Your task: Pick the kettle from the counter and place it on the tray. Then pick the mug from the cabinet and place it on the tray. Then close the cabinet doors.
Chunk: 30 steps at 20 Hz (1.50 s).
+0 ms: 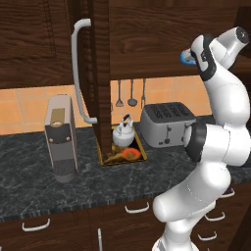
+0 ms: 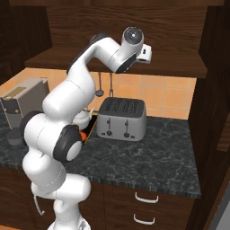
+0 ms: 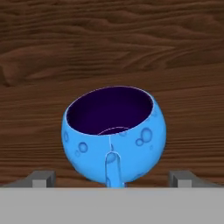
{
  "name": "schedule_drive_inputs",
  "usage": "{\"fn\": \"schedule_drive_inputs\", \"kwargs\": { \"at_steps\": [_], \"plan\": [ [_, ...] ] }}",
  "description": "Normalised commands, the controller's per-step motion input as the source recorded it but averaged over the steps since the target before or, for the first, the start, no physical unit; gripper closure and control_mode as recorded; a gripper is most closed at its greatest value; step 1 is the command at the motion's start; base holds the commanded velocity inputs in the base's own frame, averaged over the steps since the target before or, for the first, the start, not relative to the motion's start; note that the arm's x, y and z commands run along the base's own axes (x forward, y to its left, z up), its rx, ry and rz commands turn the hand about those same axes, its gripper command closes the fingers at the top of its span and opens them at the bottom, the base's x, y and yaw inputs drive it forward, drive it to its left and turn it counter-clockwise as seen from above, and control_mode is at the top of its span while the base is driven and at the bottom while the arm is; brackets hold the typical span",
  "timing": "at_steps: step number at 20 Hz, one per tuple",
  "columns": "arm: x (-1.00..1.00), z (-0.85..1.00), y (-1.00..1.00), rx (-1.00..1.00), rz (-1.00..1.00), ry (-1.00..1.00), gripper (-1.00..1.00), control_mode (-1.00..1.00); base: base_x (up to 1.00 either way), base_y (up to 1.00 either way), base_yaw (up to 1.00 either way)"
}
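Observation:
The blue mug stands upright on the wood shelf of the cabinet, handle toward the camera in the hand view. My gripper is open, its two fingertips spread wide on either side of the mug's base, touching nothing. In the left base view, a sliver of the mug shows beside the hand, up at shelf height. The silver kettle sits on the gold-rimmed tray on the dark marbled counter. One cabinet door stands open, its bar handle facing me.
A silver toaster stands right of the tray, and a tall coffee machine left of the open door. Utensils hang on the tiled wall. Drawers run under the counter. The open door's edge stands right in front of the tray.

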Motion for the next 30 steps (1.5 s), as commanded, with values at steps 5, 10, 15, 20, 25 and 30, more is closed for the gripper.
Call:
{"fn": "schedule_drive_inputs", "kwargs": {
  "at_steps": [5,10,15,20,25,30],
  "plan": [
    [0.17,0.0,-0.06,0.0,0.0,0.0,-1.0,-1.0,0.0,0.0,0.0],
    [-0.02,0.0,-0.03,0.0,0.0,0.0,-1.0,-1.0,0.0,0.0,0.0],
    [-0.01,0.0,0.0,0.0,0.0,0.0,-1.0,-1.0,0.0,0.0,0.0],
    [0.02,-0.02,0.0,-0.01,0.0,0.0,1.0,-1.0,0.0,0.0,0.0],
    [0.03,-0.01,0.0,-0.03,0.0,-0.01,1.0,-1.0,0.0,0.0,0.0],
    [-0.01,0.0,0.0,-0.02,0.0,-0.04,1.0,-1.0,0.0,0.0,0.0]
  ]
}}
